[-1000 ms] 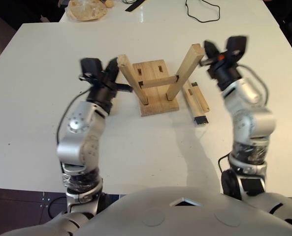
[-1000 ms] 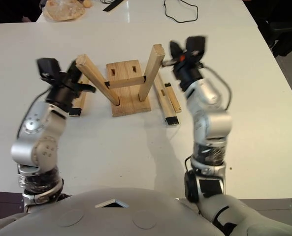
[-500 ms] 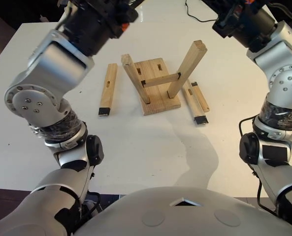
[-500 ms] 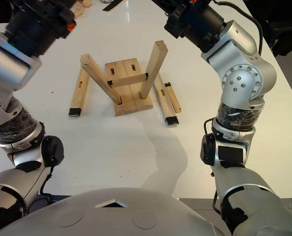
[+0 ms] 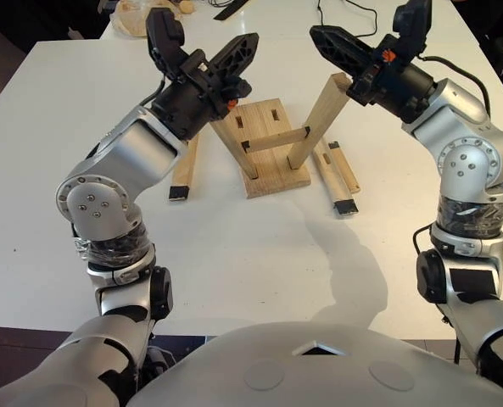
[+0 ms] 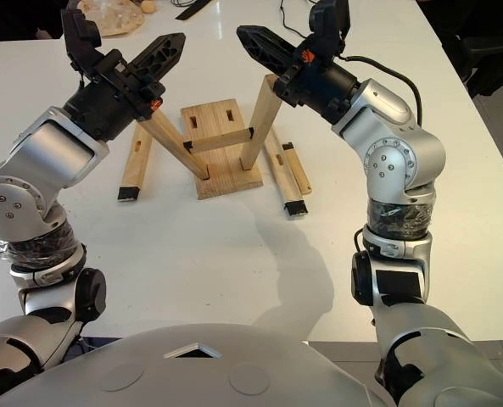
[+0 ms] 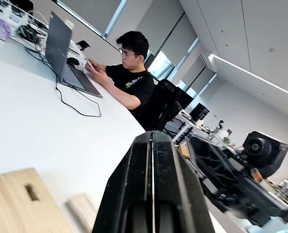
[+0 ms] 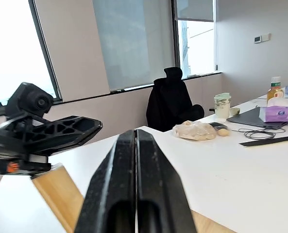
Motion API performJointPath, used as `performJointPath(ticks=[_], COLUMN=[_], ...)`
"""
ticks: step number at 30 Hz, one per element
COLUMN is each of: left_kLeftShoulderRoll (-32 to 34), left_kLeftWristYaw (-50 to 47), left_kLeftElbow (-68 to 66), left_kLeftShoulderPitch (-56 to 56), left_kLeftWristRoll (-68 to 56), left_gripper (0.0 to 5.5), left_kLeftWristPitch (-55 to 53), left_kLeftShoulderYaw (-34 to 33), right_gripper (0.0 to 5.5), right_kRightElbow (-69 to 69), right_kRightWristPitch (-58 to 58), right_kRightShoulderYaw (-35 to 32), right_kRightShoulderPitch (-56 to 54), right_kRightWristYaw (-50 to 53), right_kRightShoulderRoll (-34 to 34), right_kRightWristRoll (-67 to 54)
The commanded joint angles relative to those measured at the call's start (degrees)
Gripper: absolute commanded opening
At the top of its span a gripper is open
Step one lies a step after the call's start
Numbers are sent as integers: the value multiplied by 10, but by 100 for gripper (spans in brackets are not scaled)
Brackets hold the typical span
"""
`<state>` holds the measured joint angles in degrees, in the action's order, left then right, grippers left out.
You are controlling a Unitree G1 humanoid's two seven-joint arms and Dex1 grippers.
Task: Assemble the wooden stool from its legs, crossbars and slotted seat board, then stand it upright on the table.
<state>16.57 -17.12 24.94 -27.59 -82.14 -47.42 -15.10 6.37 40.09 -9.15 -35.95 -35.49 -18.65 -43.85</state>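
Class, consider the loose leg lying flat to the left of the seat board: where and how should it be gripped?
Probably mid-length, across its narrow width, from straight above. The loose leg lies flat on the table, clear of the seat board, both long sides free.

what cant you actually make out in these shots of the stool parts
Top of the left standing leg: behind the left hand, both eye views.
Far end of the loose leg: behind the left arm.
Left wrist view: seat board cut off by the edge.
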Motion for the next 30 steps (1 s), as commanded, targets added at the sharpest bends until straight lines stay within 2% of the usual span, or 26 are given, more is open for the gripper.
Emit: performJointPath(ticks=[1, 3, 5, 8, 11, 15, 18, 22, 27, 30], left_kLeftShoulderRoll=[62, 106, 147, 172, 180, 194, 200, 180, 138, 125], left_kLeftWristYaw=[21, 72, 153, 257, 366, 442, 474, 468, 444, 442], left_kLeftElbow=[-23, -32, -25, -8, 19, 57, 48, -14, -76, -90], left_kLeftShoulderPitch=[-33, 10, 82, 223, 362, 476, 506, 498, 450, 455], left_kLeftWristRoll=[-30, -51, -24, 47, 141, 262, 345, 431, 480, 492], left_gripper=[0, 0, 0, 0, 0, 0, 0, 0, 0, 0], left_kLeftWristPitch=[60, 45, 18, 3, 21, 56, 85, 115, 135, 148], left_kLeftShoulderYaw=[-104, -138, -140, -116, -47, 57, 111, 158, 168, 161], right_gripper=[2, 2, 2, 2, 2, 2, 2, 2, 2, 2], right_kRightElbow=[-110, -206, -238, -218, -148, -94, -83, -71, 20, 73], right_kRightWristPitch=[-45, -116, -166, -217, -213, -185, -177, -156, -88, -37], right_kRightShoulderYaw=[-38, 40, 101, 143, 155, 149, 159, 211, 259, 278], right_kRightShoulderPitch=[-62, -23, 25, 72, 120, 154, 151, 135, 171, 187], right_kRightWristYaw=[-6, -60, -107, -125, -97, -74, -82, -125, -120, -71], right_kRightShoulderRoll=[-55, -105, -123, -79, -20, 0, 0, 2, 9, 58], right_kRightWristRoll=[41, 150, 210, 234, 220, 210, 215, 224, 209, 190])
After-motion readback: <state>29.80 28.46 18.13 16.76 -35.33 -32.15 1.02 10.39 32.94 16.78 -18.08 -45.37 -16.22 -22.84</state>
